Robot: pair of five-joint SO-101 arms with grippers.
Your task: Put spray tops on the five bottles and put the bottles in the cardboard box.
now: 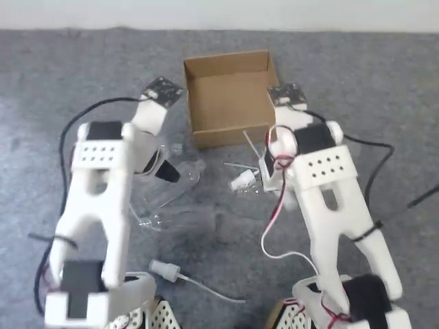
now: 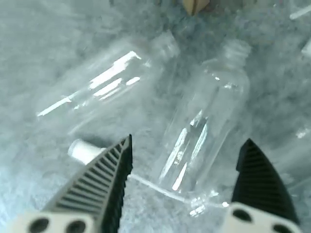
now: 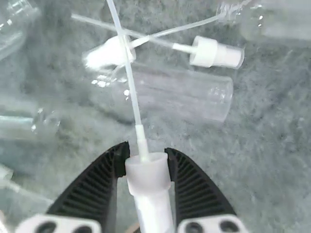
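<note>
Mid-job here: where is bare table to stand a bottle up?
Bare grey table left of the cardboard box and right of it, past both arms. The box floor is bare too. Crowded between the arms: clear bottles and spray tops lie tangled there.

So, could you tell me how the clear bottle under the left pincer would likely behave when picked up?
The bottle looks empty and see-through, so probably light. It lies on its side on the grey mat, round-bodied, so a nudge might roll it. Its glossy wall may slip in the left pincer.
</note>
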